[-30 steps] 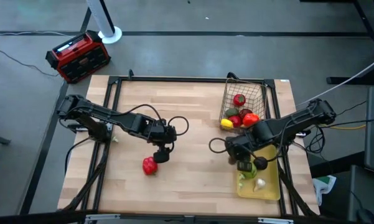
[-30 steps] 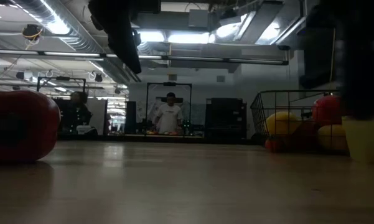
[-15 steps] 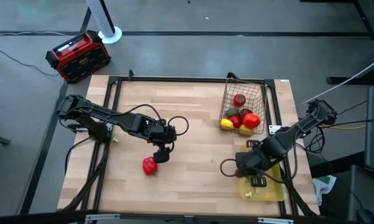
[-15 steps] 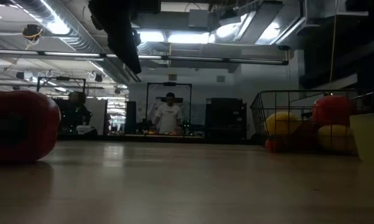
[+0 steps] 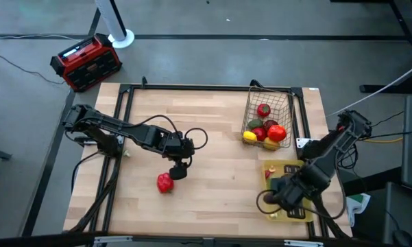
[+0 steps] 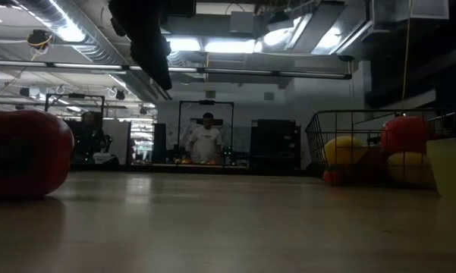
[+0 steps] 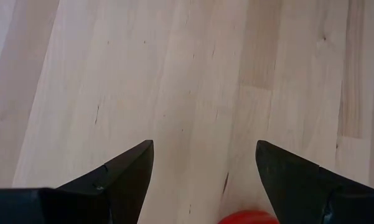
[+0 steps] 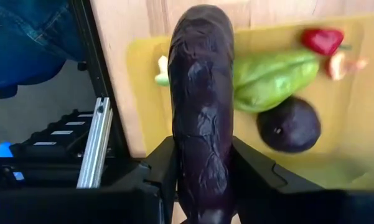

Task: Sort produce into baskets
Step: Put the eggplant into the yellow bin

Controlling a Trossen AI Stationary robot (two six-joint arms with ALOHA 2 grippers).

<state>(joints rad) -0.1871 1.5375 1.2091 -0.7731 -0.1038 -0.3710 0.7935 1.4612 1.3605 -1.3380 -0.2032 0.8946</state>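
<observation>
The right arm reaches in from the table's right edge, elbow bent, and its right gripper (image 5: 282,195) hangs over the near end of the yellow tray (image 5: 302,215). In the right wrist view its fingers (image 8: 163,163) are clamped on either side of a long purple eggplant (image 8: 201,106), which juts forward over the tray (a firm pinch, fingers pressed to both flanks). Below the eggplant, in that tray, lie a green pepper (image 8: 275,71), a dark avocado (image 8: 289,124), a small red pepper (image 8: 322,40) and a pale bit I can't identify.

The left arm stretches from the table's left edge toward the middle, well apart from the tray, and the left gripper (image 5: 177,169) hangs just beside a red pepper (image 5: 165,182) on the bare wood. Its fingers (image 7: 118,177) stand wide apart, nothing between them, the pepper's red top peeking in at the edge of the left wrist view.

Beyond the tray, at the table's far right corner, sits the wire basket (image 5: 282,104), holding red, yellow and orange produce (image 5: 264,130). Off the table, past the far left corner, is a red-and-black box (image 5: 86,61). In the low view, a person (image 6: 206,141) stands in the room behind.
</observation>
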